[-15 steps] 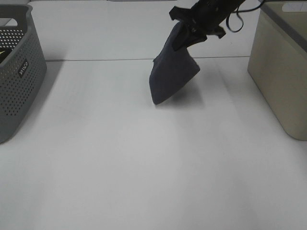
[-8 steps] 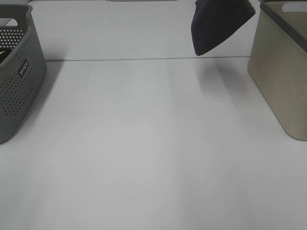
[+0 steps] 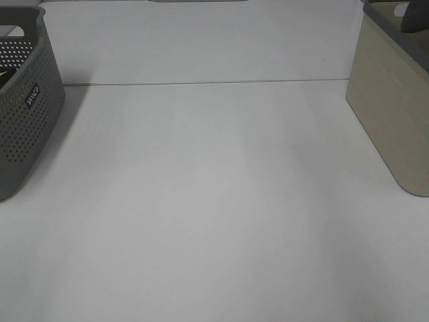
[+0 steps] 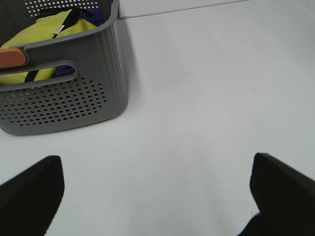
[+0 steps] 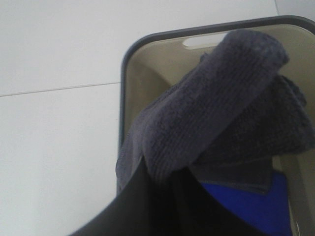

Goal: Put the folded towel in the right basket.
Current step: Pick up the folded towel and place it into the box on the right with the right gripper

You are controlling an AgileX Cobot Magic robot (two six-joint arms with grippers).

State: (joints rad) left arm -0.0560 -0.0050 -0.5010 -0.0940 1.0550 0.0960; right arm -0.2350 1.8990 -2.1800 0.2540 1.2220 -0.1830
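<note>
The folded dark grey towel (image 5: 216, 108) hangs from my right gripper (image 5: 165, 194), which is shut on it. In the right wrist view it is over the open top of the beige right basket (image 5: 123, 73) with the dark rim. A blue item (image 5: 246, 201) lies inside that basket. In the exterior high view the right basket (image 3: 389, 114) stands at the right edge, and only a dark bit of the towel (image 3: 413, 20) shows above its rim. My left gripper (image 4: 157, 206) is open and empty above the table, near the grey basket (image 4: 74, 98).
The perforated grey left basket (image 3: 27, 100) stands at the table's left edge and holds yellow clothing (image 4: 44, 34) and other items. The white table (image 3: 214, 201) stretches between the two baskets, with a white wall behind it.
My right gripper has carried the towel up and to the right, from the table's back middle to above the right basket. It has mostly left the exterior high view.
</note>
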